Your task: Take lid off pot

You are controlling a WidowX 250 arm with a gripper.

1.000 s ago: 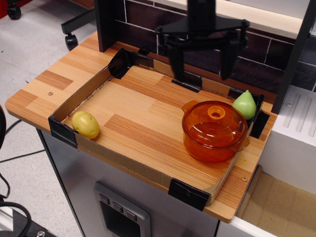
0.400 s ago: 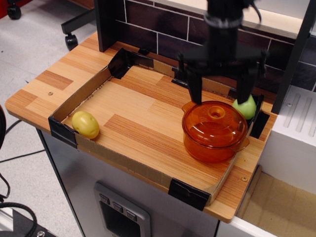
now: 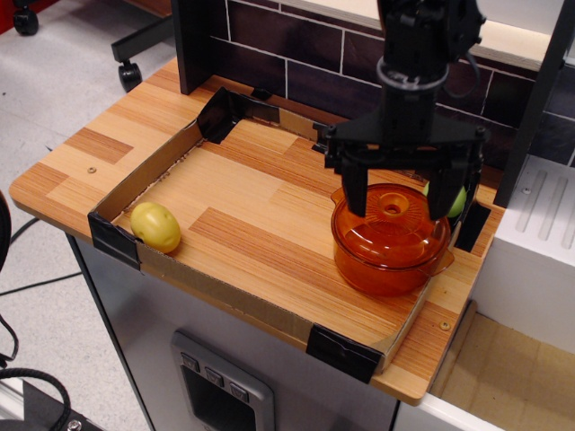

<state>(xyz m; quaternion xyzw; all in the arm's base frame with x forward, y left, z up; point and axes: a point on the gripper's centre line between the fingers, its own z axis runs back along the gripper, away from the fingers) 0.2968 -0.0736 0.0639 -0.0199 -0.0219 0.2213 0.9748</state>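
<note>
The black gripper (image 3: pixel 400 204) hangs directly over the orange pot (image 3: pixel 390 251), its two fingers (image 3: pixel 357 191) spread wide apart and pointing down. The translucent orange lid (image 3: pixel 392 218) sits on the pot, and its small ring-shaped knob (image 3: pixel 393 208) lies between the fingers, roughly midway, with neither finger touching it. The fingertips reach down to about the level of the lid's outer edge, one at each side; whether they touch the lid cannot be told. Just behind the far finger, a green toy pear (image 3: pixel 458 199) is partly hidden. Well away from the fingers, across the cardboard-walled wooden tray (image 3: pixel 225 211), a yellow-green toy potato (image 3: pixel 154 226) rests against the tray's near wall.
</note>
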